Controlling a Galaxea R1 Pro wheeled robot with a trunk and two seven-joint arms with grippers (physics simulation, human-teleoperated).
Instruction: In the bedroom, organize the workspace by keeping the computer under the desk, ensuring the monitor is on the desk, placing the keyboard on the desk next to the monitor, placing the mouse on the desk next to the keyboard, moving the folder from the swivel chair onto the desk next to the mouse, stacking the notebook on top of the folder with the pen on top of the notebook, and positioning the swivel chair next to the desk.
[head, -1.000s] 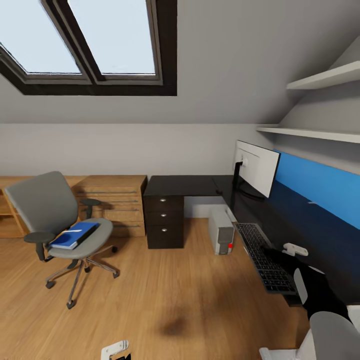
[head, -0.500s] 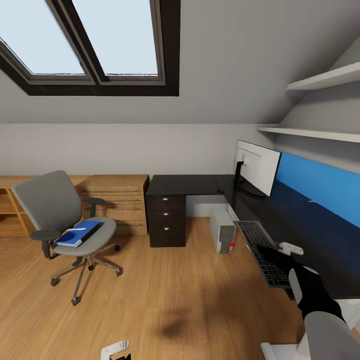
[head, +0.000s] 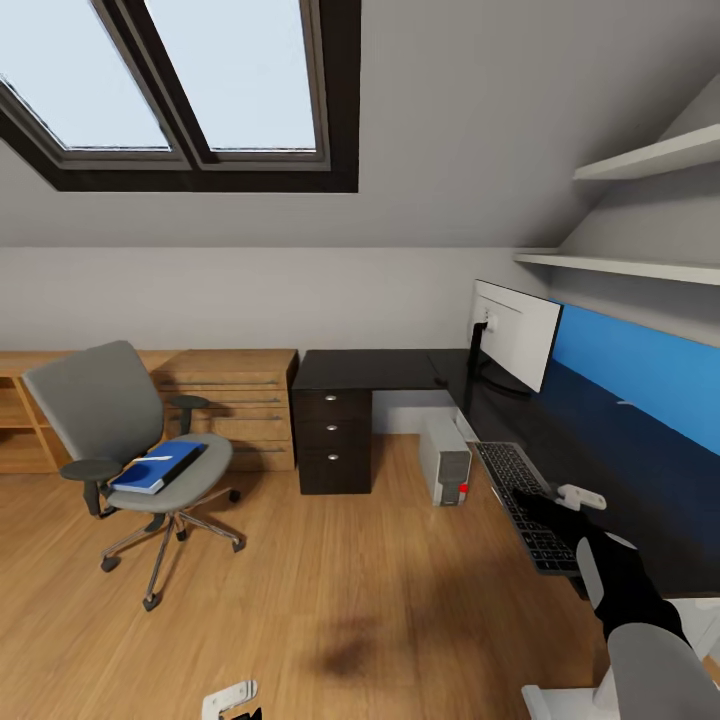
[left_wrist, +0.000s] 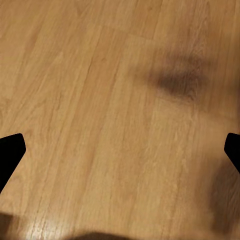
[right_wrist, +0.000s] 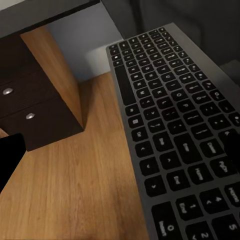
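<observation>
- The keyboard (head: 528, 503) lies on the glossy black worktop (head: 420, 370), along its front edge and overhanging it slightly, well short of the monitor (head: 512, 335) that stands further back on the same surface.
- The right end effector (head: 548, 508) hovers at the keyboard's near end; in the right wrist view its dark fingertips (right_wrist: 10, 155) sit at opposite sides of the picture, so the jaws stand wide and hold nothing.
- The left end effector (left_wrist: 120, 150) hangs low over the wooden floor (head: 330, 590), jaws likewise spread wide and empty.
- The keyboard (right_wrist: 175, 135) looks slim, stiff and light, with low flat keys; it should slide readily on the glossy top. The long overhanging edge looks the best place to pinch it, near the middle so it does not tip.
- The computer (head: 444, 462) stands on the floor under the worktop, beside the three-drawer unit (head: 335, 441).
- The folder (head: 155, 467) rests on the seat of the swivel chair (head: 130, 450), well apart from the worktop. It appears thin and flat, probably slightly flexible, so a grip on an edge that clears the seat would suit.
- Something white lies on top of the folder; too small to name.
</observation>
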